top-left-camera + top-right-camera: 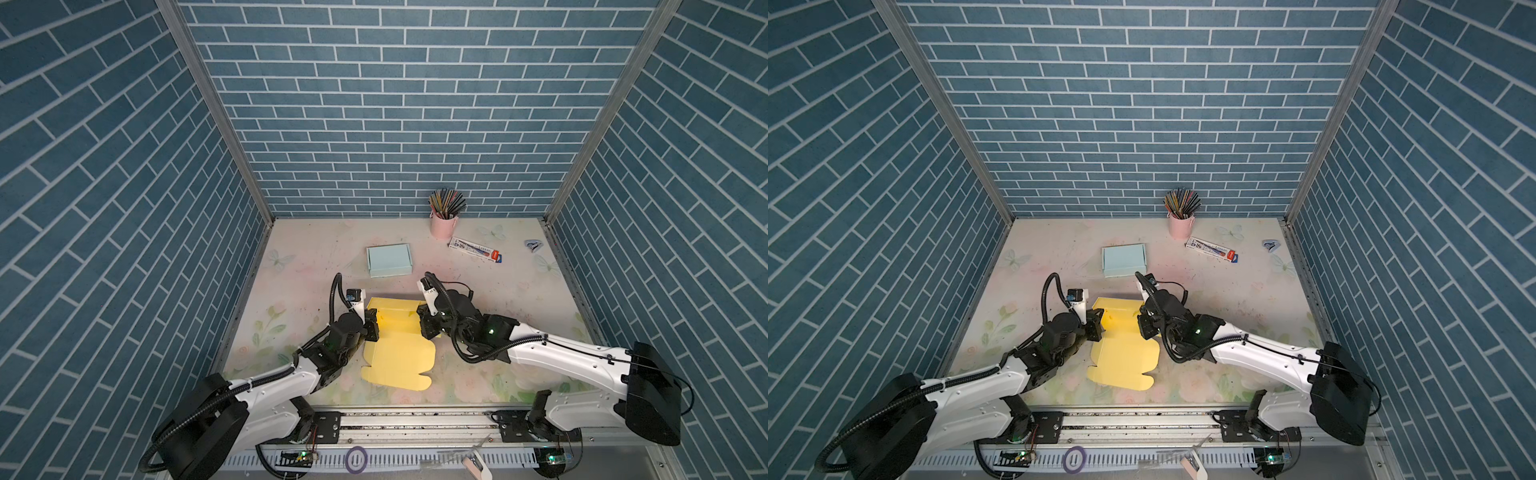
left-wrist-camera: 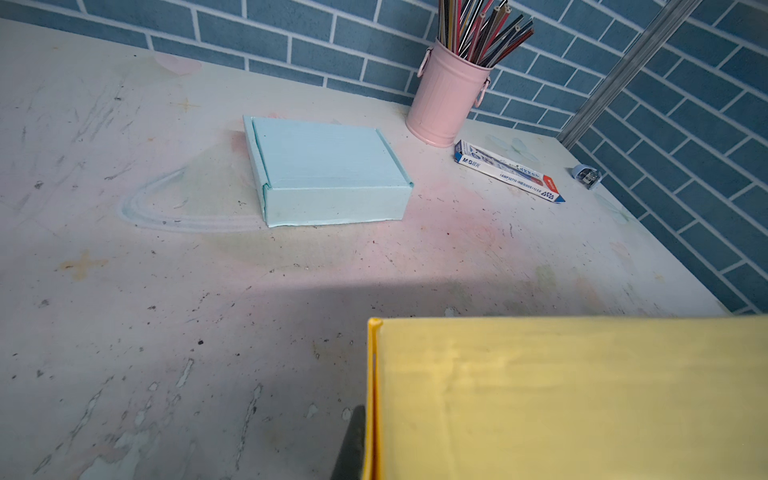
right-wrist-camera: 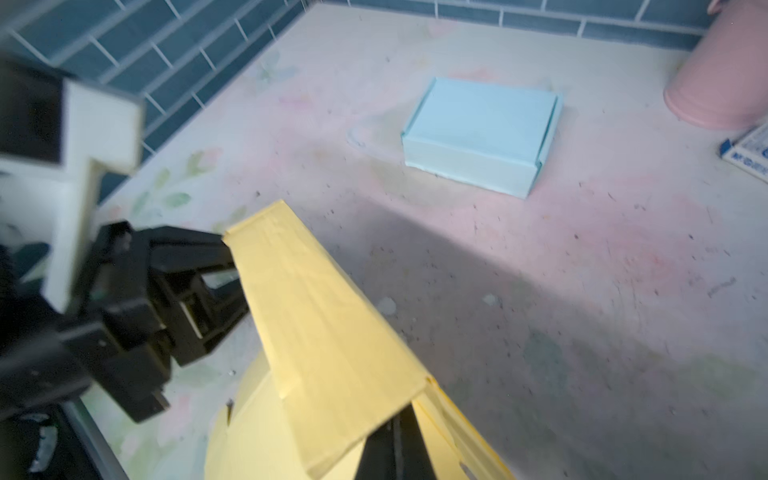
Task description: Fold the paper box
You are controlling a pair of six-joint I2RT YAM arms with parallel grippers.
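On the left, the left gripper (image 1: pixel 371 322) is pinched nearly shut on the raised left wall of the yellow paper box (image 1: pixel 399 357). The left wrist view shows one dark finger (image 2: pixel 353 440) pressed against the outside of that doubled wall.

The paper box lies mid-table near the front, its back wall standing and its front panel flat on the table (image 1: pixel 299 291).

Behind it, apart, sits a closed blue box (image 1: pixel 388 259) (already folded, well out of the arms' way).

Now the right gripper (image 1: pixel 426 326): fully closed, fingers together, tucked in under a lifted yellow flap at the right end. I can't tell whether paper is caught between them.

Far right at the back stand a pink cup (image 1: pixel 444 224) of pencils, a pencil pack (image 1: pixel 476 248) and a small sharpener (image 1: pixel 532 245).
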